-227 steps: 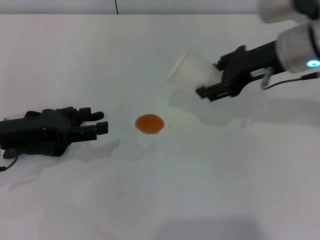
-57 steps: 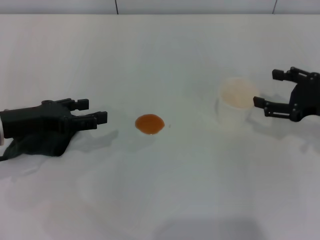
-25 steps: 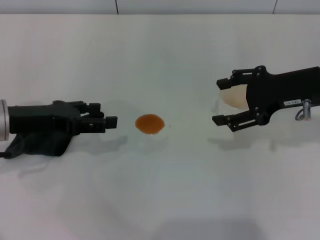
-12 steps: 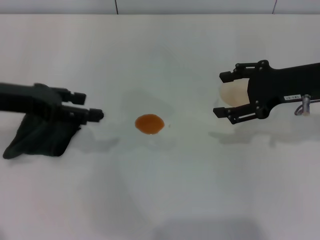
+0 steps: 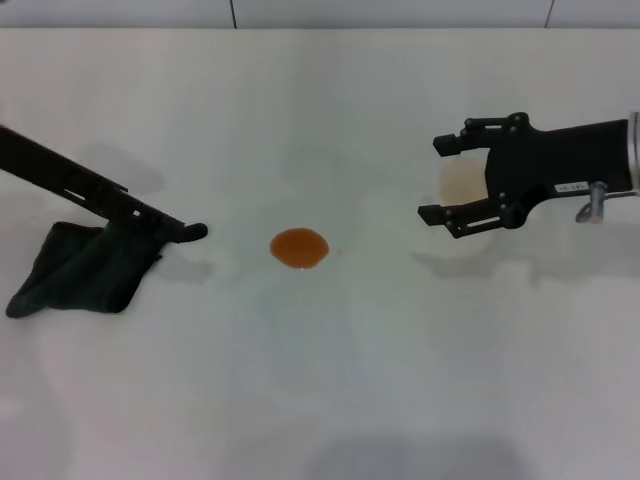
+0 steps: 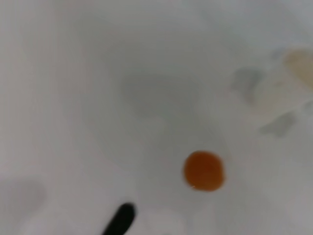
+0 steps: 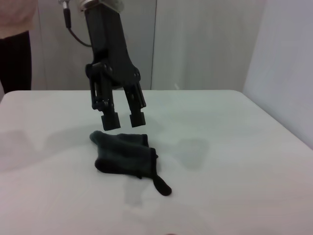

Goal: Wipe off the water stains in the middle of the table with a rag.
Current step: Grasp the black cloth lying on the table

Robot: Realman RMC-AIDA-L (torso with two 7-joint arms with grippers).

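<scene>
White table [image 5: 320, 400]: left claw [image 7: 123, 119] parted above rag [image 5: 85, 268]; right claw [image 5: 440, 180] wide; label unreadable.

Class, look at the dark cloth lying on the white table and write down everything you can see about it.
The soft black-green cloth rag lies crumpled in a loose, folded heap on the smooth white table, on the robot's left side, well apart from the orange-brown puddle. One thin tail-like corner sticks out flat on the tabletop. It looks like thick, matte fabric. The left tool hangs open just above it, fingertips pointing down, not touching it in the right wrist view.
</scene>
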